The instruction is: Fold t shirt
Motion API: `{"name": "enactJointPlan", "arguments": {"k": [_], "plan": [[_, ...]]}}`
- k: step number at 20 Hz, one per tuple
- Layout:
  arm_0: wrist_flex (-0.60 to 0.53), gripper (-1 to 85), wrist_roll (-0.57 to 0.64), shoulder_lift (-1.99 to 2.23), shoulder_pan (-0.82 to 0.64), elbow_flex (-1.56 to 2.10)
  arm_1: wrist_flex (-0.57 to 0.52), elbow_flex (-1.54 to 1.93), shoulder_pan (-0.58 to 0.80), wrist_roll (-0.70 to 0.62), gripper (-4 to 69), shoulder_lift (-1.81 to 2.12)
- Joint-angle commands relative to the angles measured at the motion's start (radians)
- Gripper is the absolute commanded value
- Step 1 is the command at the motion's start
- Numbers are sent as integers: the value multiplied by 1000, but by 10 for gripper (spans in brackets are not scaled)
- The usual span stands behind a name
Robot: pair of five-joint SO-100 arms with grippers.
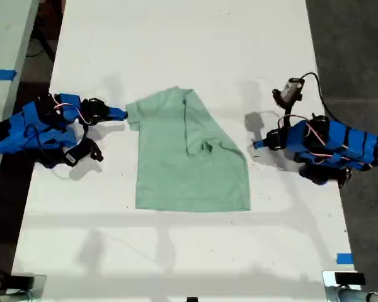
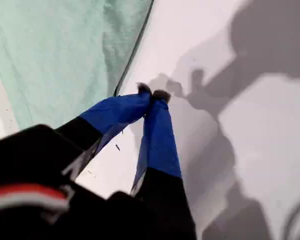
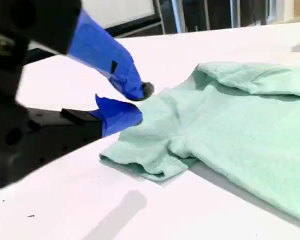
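The pale mint-green t shirt (image 1: 189, 157) lies flat mid-table, partly folded, with one side turned over onto the body. My first gripper (image 1: 257, 145) is on the exterior view's right, just off the shirt's edge (image 2: 55, 55). Its blue fingers meet at the tips (image 2: 152, 93) over bare table, shut on nothing. My second gripper (image 1: 123, 114) is on the exterior view's left, at the shirt's short sleeve (image 3: 155, 150). Its jaws (image 3: 140, 104) stand slightly apart right beside the sleeve cloth, with no cloth seen between them.
The white table (image 1: 176, 38) runs well beyond the shirt on all sides. A small dark device with a cable (image 1: 290, 91) sits behind the first arm. Blue tape (image 1: 344, 258) marks the near edge on the exterior view's right. Another table (image 1: 3, 38) stands at that view's left.
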Motion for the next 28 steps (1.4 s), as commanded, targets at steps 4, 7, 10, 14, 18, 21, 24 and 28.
{"name": "enactJointPlan", "arguments": {"k": [4, 7, 10, 14, 18, 21, 24, 28], "plan": [[-166, -3, 304, 9, -184, 37, -66, 60, 3, -58, 2, 14], [-166, -3, 304, 9, -176, 37, -66, 60, 8, -63, 2, 14], [-181, -3, 307, 9, -186, 35, -64, 58, 11, -67, 2, 14], [-127, -3, 259, -158, -311, -212, -64, 58, 28, -75, 2, 14], [-5, 137, 319, -1167, -414, -841, -58, 58, 21, -64, 1, 14], [-25, 213, 325, -1387, -411, -894, -57, 58, 20, -63, 1, 14], [-115, 215, 319, -1589, -373, -864, -55, 58, 18, -61, 1, 14], [-210, 203, 316, -1723, -322, -888, -52, 58, 9, -51, 1, 14]]}}
